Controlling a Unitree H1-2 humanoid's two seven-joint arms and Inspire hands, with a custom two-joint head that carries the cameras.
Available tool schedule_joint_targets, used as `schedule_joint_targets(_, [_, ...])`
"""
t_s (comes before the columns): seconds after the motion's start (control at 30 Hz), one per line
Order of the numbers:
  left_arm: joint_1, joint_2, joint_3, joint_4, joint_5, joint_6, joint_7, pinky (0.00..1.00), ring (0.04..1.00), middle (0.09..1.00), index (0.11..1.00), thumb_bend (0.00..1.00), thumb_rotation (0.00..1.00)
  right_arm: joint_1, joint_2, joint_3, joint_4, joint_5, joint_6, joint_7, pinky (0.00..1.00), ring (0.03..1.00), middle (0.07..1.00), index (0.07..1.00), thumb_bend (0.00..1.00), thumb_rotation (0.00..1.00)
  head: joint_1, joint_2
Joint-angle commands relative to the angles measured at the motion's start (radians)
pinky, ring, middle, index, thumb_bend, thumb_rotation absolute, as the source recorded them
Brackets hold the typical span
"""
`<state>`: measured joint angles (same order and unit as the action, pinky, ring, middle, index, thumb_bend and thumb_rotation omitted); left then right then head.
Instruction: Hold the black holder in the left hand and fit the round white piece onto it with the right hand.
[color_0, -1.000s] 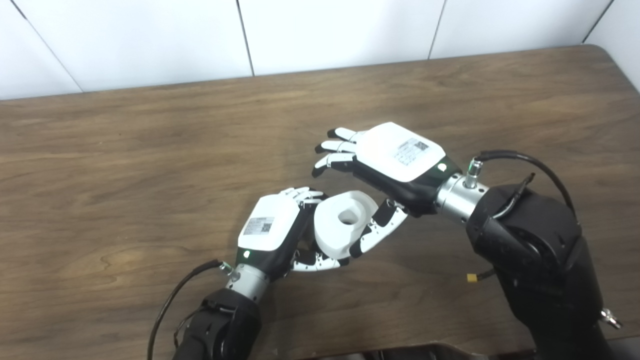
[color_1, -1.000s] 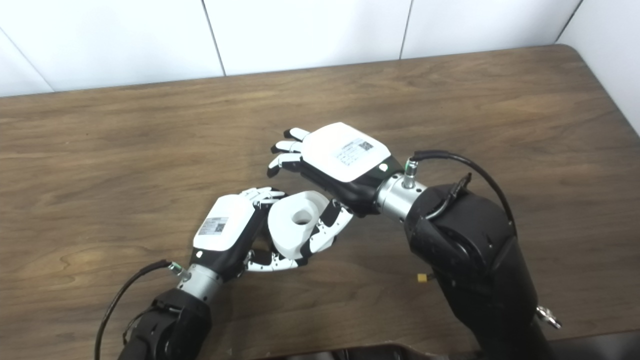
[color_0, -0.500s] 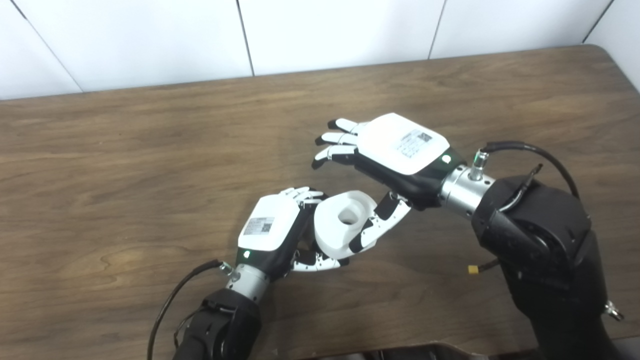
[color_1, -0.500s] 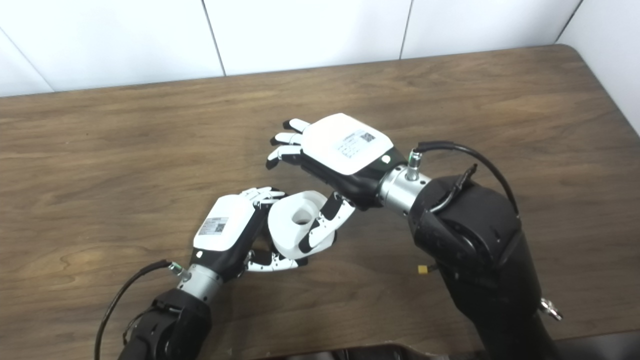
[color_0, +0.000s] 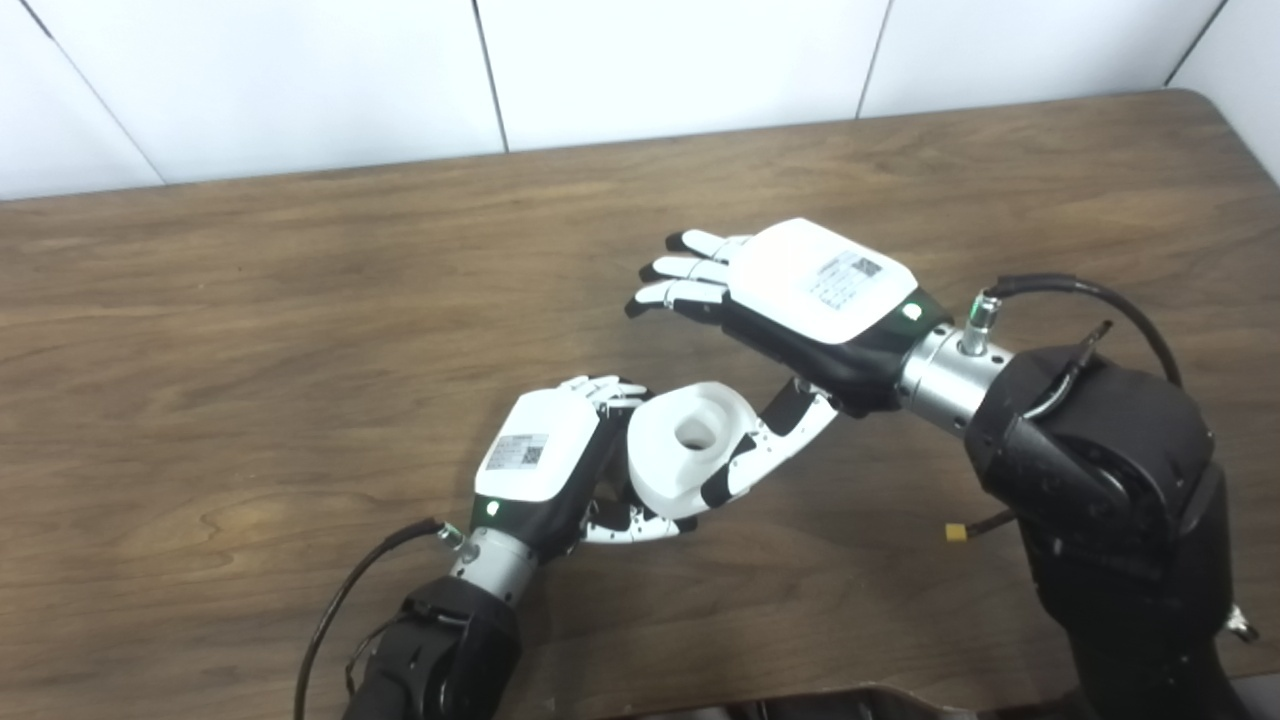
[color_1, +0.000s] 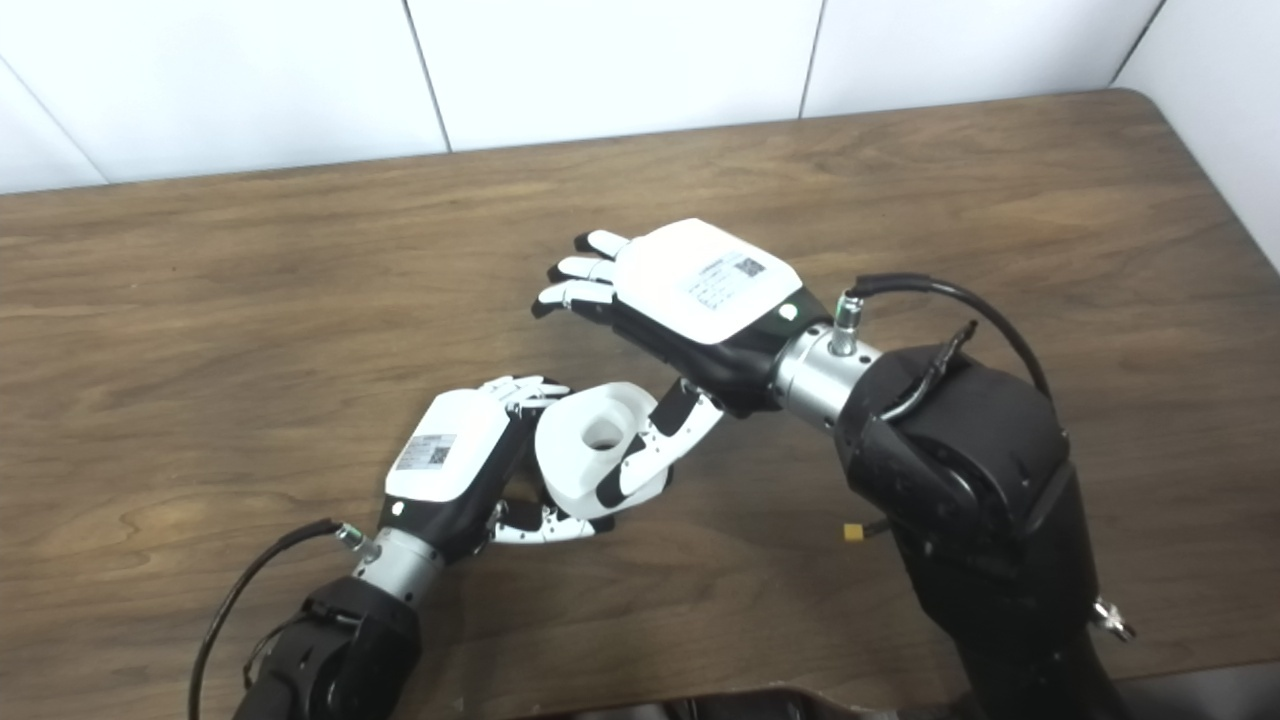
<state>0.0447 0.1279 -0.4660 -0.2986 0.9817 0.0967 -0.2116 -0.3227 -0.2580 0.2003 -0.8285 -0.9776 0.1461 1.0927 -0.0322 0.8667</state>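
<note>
Left hand (color_0: 545, 465) around round white piece (color_0: 690, 440) — right hand (color_0: 815, 300) spread, thumb alongside

The round piece (color_0: 690, 445) in the left robot hand (color_0: 545, 462) is plain white. Both robot hands, left and right (color_0: 815, 300), are white-backed with black palms. The desk (color_0: 250, 330) beneath them is dark brown woodgrain; the wall (color_0: 650, 60) behind is white.
</note>
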Motion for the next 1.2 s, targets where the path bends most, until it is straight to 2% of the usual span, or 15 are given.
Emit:
schedule_joint_targets(0.0, [0.022, 0.017, 0.002, 0.01, 0.002, 0.037, -0.059, 0.84, 0.824, 0.767, 0.497, 0.52, 0.06, -0.03, 0.004, -0.013, -0.025, -0.001, -0.003, -0.02, 0.89, 0.972, 0.924, 0.894, 1.0, 0.57, 0.0, 0.001])
schedule_joint_targets(0.23, [0.02, 0.019, -0.007, 0.0, 0.057, 0.062, -0.102, 0.84, 0.83, 0.778, 0.498, 0.52, 0.07, -0.023, 0.004, -0.021, -0.002, 0.002, -0.005, -0.042, 0.88, 0.968, 0.922, 0.89, 1.0, 0.56, 0.0, 0.004])
schedule_joint_targets(0.27, [0.02, 0.019, -0.008, -0.002, 0.068, 0.066, -0.112, 0.84, 0.834, 0.784, 0.631, 0.64, 0.09, -0.025, 0.003, -0.023, 0.0, 0.003, -0.002, -0.042, 0.88, 0.968, 0.92, 0.885, 1.0, 0.56, 0.0, 0.004])
schedule_joint_targets(0.3, [0.02, 0.019, -0.01, -0.005, 0.077, 0.069, -0.12, 0.84, 0.837, 0.79, 0.682, 0.7, 0.11, -0.026, 0.002, -0.026, 0.003, 0.005, -0.001, -0.043, 0.88, 0.967, 0.92, 0.882, 1.0, 0.56, -0.001, 0.004])
schedule_joint_targets(0.4, [0.022, 0.015, -0.013, -0.019, 0.1, 0.078, -0.141, 0.84, 0.84, 0.8, 0.745, 0.76, 0.14, -0.03, -0.004, -0.035, 0.01, 0.013, 0.005, -0.043, 0.89, 0.968, 0.921, 0.875, 1.0, 0.54, 0.0, 0.006])
schedule_joint_targets(0.67, [0.032, -0.003, -0.011, -0.047, 0.112, 0.086, -0.156, 0.84, 0.846, 0.809, 0.771, 0.77, 0.16, -0.036, -0.015, -0.052, 0.016, 0.047, 0.024, -0.031, 0.91, 0.98, 0.93, 0.87, 1.0, 0.56, 0.006, 0.011])
schedule_joint_targets(1.03, [0.046, -0.033, 0.001, -0.063, 0.126, 0.105, -0.156, 0.84, 0.859, 0.843, 0.857, 0.83, 0.19, -0.047, -0.019, -0.049, 0.026, 0.065, 0.042, -0.036, 0.9, 0.982, 0.93, 0.882, 1.0, 0.56, 0.007, 0.011])
schedule_joint_targets(1.17, [0.043, -0.037, 0.008, -0.101, 0.133, 0.147, -0.246, 0.87, 0.892, 0.871, 0.874, 0.83, 0.23, -0.053, -0.02, -0.047, 0.033, 0.064, 0.043, -0.037, 0.9, 0.982, 0.928, 0.882, 1.0, 0.57, 0.013, 0.01])
